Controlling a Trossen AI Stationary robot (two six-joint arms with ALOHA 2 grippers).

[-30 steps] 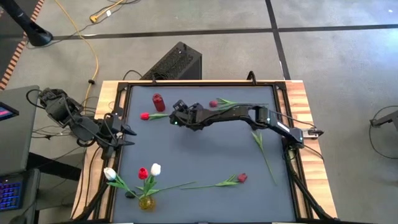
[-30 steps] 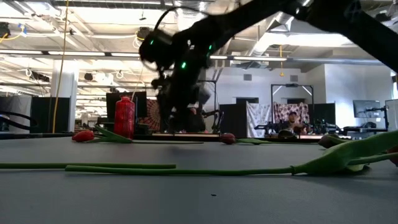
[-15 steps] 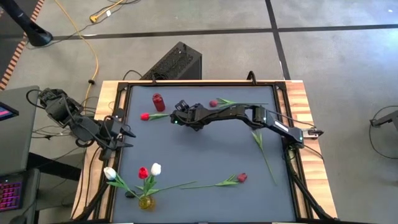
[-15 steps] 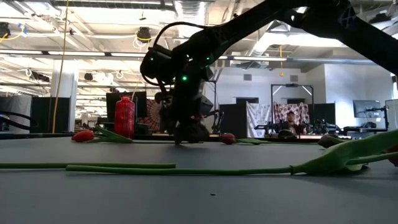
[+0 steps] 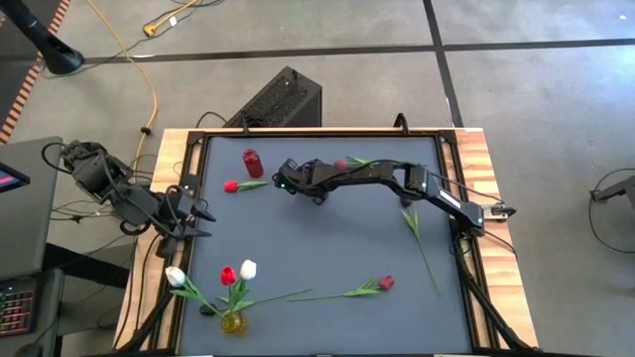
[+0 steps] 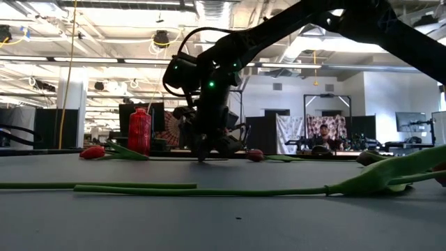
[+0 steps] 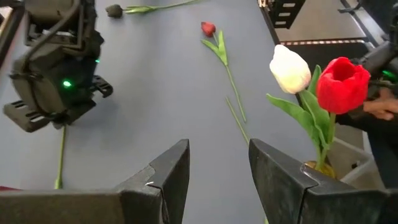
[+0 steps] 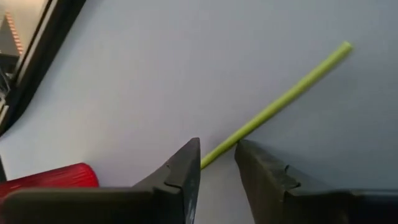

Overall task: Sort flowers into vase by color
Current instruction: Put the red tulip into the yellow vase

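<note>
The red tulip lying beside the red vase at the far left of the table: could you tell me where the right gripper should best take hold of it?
Probably on the thin green stem of the red artificial tulip, coming straight down from above. It lies flat on the dark grey table, and the right gripper is open with a finger on either side of the stem.

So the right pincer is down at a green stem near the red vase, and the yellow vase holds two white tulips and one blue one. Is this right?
Not quite. The yellow vase holds two white tulips and one red tulip, not a blue one; the high view shows it. The rest stands: the right pincer is down at a green stem near the red vase.
</note>
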